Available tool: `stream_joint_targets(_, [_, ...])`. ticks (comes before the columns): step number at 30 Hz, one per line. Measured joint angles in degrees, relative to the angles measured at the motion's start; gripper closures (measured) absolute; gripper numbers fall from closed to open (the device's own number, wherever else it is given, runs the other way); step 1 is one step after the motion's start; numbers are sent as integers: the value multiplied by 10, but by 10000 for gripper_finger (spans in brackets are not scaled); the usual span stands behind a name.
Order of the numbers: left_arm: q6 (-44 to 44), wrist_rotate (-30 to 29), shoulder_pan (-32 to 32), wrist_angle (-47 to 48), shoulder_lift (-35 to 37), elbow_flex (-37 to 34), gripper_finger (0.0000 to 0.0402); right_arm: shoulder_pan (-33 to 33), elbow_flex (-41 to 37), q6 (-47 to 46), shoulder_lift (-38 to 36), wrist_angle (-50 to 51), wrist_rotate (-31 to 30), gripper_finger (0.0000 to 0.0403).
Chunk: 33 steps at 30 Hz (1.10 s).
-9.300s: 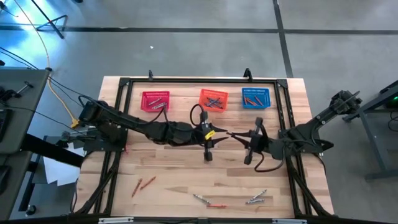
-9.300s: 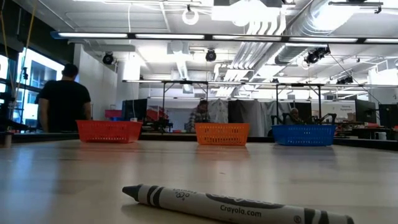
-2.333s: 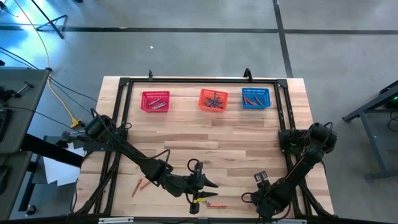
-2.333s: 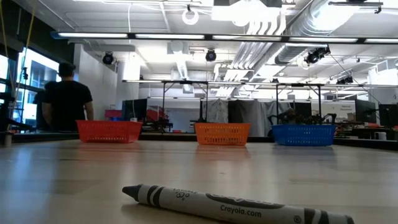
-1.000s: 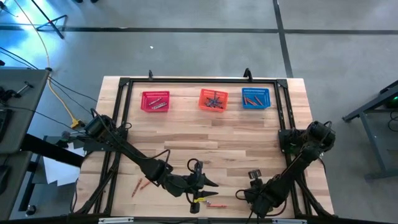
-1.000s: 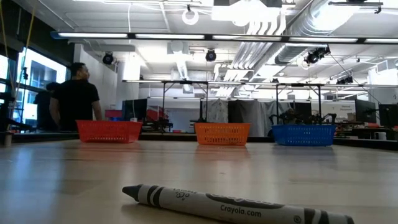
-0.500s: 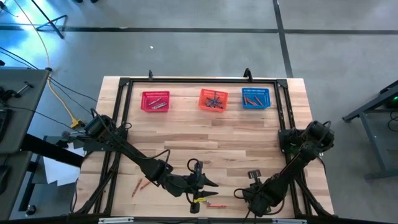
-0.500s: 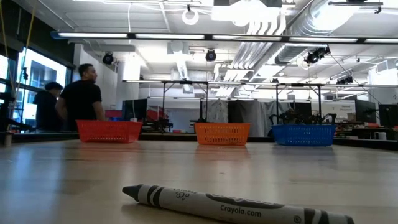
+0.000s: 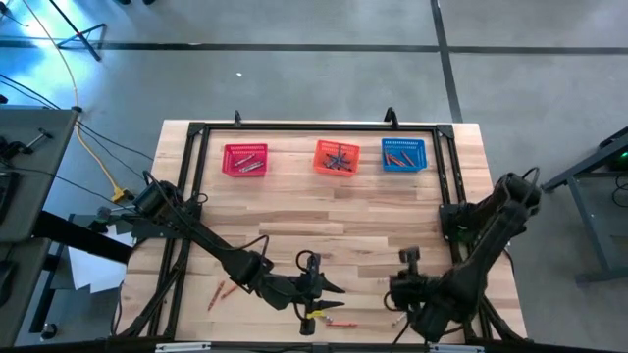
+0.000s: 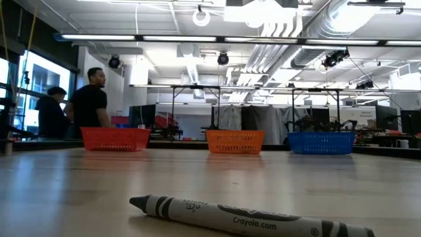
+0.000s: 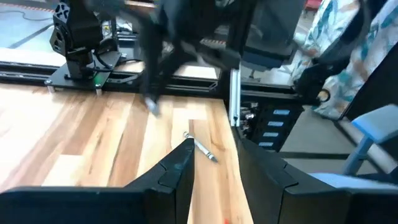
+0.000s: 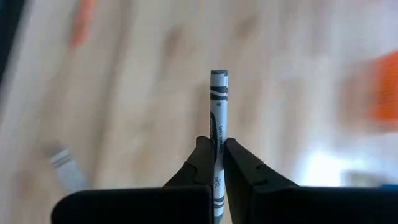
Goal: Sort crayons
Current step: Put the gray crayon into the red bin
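The right gripper (image 12: 217, 163), near the table's (image 9: 392, 211) front edge, pinches a grey crayon (image 12: 217, 118) — white-and-black wrapper, blunt end up. The left gripper (image 11: 214, 163) hangs spread over another grey crayon (image 11: 202, 149), seemingly lying flat — also near that edge.

The table (image 9: 324, 211) is pale blond wood with a streaked grain, framed by black rails. Along its far side sit three mesh baskets: a red basket (image 9: 245, 159), an orange basket (image 9: 337, 156) and a blue basket (image 9: 403, 154). Both arms are dark, nearly black. The right gripper (image 12: 216, 163) holds a grey crayon (image 12: 218, 124) with black bands and black lettering on its wrapper. Another grey crayon with a black-and-white label (image 10: 250, 218) lies close to the low camera. Two red-orange crayons (image 9: 224, 291) lie near the table's front left.
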<state>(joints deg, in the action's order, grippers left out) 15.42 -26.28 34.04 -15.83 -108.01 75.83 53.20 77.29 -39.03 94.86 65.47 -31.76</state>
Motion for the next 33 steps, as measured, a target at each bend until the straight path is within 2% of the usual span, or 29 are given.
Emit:
stream_joint_targets(5, [-25, -32, 0, 39, 0, 0, 291, -2, 15, -4, -53, 18, -156, 401])
stream_joint_targets(10, [-10, -113, 0, 108, 0, 0, 291, -2, 15, -15, -90, 34, -231, 401])
stream_joint_targets(14, [-31, -221, -3, 143, 0, 0, 291, -7, 15, 0, -108, 67, -257, 401])
stream_joint_targets(19, [-144, -404, -9, 147, 22, 0, 291, -32, -5, 5, -137, 101, -313, 401])
stream_joint_targets(22, [-177, -466, -17, 147, 44, 0, 291, -61, -40, 4, -164, 101, -343, 401])
stream_joint_targets(28, [-232, -480, -45, 201, 83, 1, 291, -139, -122, -3, -237, 80, -345, 400])
stream_joint_targets(33, [-209, -479, -89, 275, 103, 0, 291, -189, -169, 67, -295, -22, -386, 400])
